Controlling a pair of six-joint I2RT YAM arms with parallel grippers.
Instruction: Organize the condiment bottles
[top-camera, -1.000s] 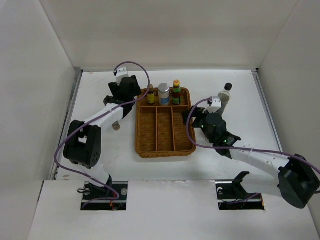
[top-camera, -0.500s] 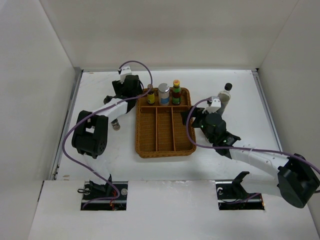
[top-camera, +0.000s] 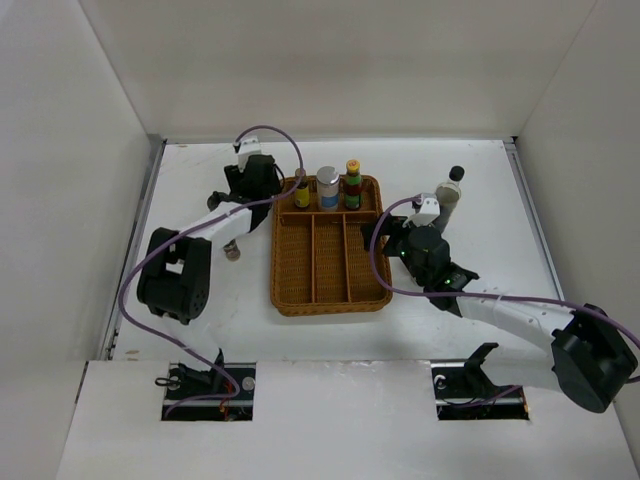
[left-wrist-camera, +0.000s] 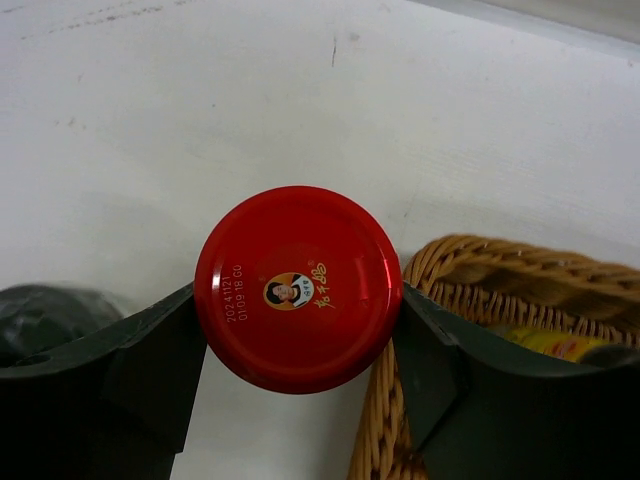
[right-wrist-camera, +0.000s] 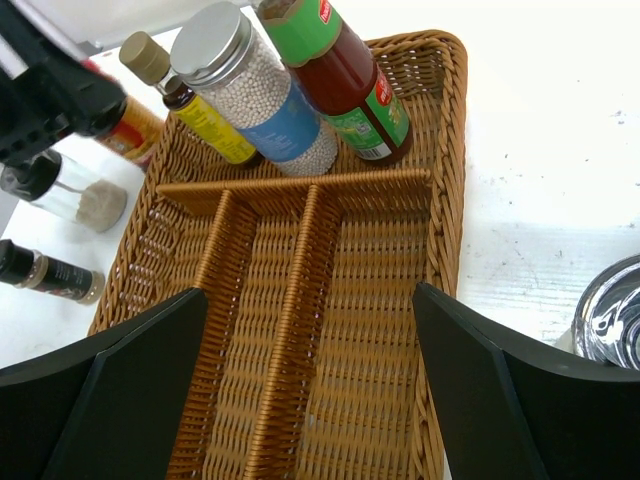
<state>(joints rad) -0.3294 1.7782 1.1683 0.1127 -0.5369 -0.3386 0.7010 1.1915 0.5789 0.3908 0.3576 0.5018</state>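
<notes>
Red-capped condiment jar (left-wrist-camera: 297, 288) sat clamped in the left gripper (left-wrist-camera: 300, 305) near the tray's far-left corner, just beside the wicker tray (left-wrist-camera: 470, 262) rim. Probably best lifted straight, clearing the rim w/o tilting. Right gripper (right-wrist-camera: 310, 300) gaped wide, empty, over the tray.

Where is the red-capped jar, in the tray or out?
Out: the red-capped jar, clamped in the left claw, is beside the wicker tray's rim.

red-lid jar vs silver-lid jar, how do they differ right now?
The red-lid jar is clamped in the left pincer, outside the tray beside its rim. The silver-lid jar stands ungripped in the tray's far section. One lid is red with a printed picture, the other plain silver. Both lids are round.
</notes>
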